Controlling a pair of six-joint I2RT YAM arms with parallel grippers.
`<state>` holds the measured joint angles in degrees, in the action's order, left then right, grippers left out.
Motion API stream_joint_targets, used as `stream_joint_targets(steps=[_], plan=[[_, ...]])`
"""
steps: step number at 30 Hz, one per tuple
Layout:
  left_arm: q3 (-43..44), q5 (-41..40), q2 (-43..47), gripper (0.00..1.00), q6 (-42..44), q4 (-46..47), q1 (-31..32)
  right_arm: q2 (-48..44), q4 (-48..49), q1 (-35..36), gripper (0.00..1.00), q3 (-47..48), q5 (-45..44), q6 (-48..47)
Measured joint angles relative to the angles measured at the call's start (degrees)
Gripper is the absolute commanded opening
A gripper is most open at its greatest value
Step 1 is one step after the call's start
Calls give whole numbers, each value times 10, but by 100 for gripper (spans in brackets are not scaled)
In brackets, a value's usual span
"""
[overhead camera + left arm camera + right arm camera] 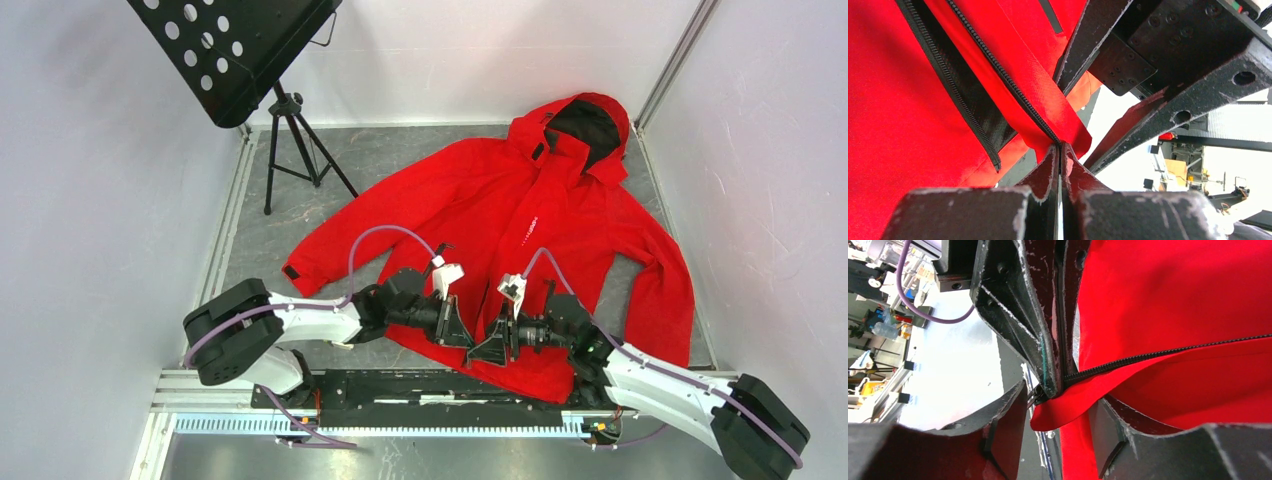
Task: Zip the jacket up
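The red jacket (520,200) lies flat, front up, hood at the far right, its front open at the bottom hem. My left gripper (462,338) is at the near hem. In the left wrist view it (1060,146) is shut on the bottom end of one zip edge (1013,90) and its red flap. The other zip edge with black tape (958,90) lies apart to the left. My right gripper (488,350) faces it. In the right wrist view it (1068,405) is open, with the pinched hem corner (1073,410) and a small black zip end (1038,395) between its fingers, which touch neither.
A black perforated music stand (240,50) on a tripod (290,150) stands at the far left. White walls close the table on three sides. A metal rail (400,425) runs along the near edge by the arm bases.
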<state>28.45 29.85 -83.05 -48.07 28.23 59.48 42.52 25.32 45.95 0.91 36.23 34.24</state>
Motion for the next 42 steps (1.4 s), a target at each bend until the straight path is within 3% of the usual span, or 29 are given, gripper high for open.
stream_joint_targets(steps=[5, 9, 17, 20, 24, 30, 32, 37, 39, 42], plan=[[0, -11, 10, 2, 0, -9, -1, -11, -5, 0, 61, 0, 4, -1], [0, -12, 15, 2, 2, -14, -1, -21, -11, 0, 45, 0, 3, -2], [0, -12, 22, 2, 4, -17, -1, -27, -21, 0, 40, 0, -3, -2], [0, -12, 22, 2, 4, -16, -2, -23, -19, 0, 29, 0, -2, -2], [0, -12, 22, 2, 4, -16, -4, -16, -15, -1, 1, 0, -2, -3], [0, -12, 22, 2, 4, -20, -6, -24, -29, -3, 0, 0, -6, -13], [0, -12, 22, 12, 4, -18, -6, -37, -41, -2, 0, 0, -10, -17], [3, -13, 22, 67, -1, -14, -6, -63, -83, -2, 0, 0, -30, -31], [6, -15, 23, 78, -5, -13, -6, -68, -108, -2, 0, 0, -38, -38], [7, -24, 33, 82, -7, -23, -7, -82, -152, -2, 0, 0, -53, -44]])
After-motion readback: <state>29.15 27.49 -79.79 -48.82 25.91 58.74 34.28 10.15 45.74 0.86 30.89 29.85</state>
